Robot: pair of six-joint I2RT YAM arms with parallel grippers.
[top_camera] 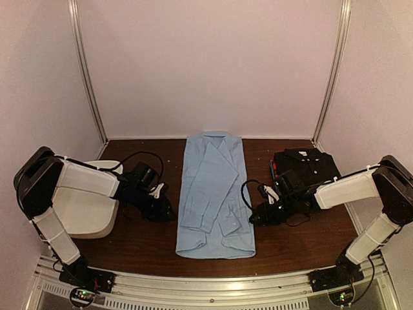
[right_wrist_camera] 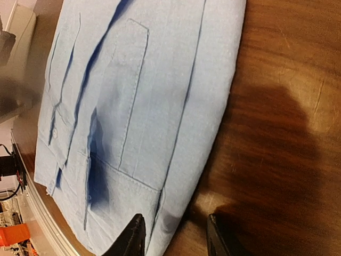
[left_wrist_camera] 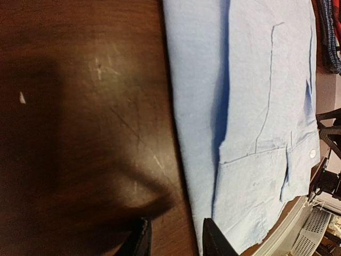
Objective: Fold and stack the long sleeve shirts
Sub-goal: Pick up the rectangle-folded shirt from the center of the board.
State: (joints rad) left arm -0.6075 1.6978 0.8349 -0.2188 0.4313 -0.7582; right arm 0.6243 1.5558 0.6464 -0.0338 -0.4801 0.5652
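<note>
We see the light blue shirt lying flat down the centre of the frame, sleeves laid across its body. The left gripper sits by its left edge and the right gripper by its right edge, both with jaws apart and empty; a folded black shirt rests at middle right

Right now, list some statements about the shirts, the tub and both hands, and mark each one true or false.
1. The light blue shirt lies flat, sleeves folded in. True.
2. The left hand clamps the shirt's collar. False: it is open beside the shirt's left edge.
3. A folded black shirt sits to the right of the blue one. True.
4. The white tub stands on the right side. False: it is on the left.
5. The right hand is open, holding nothing. True.
</note>
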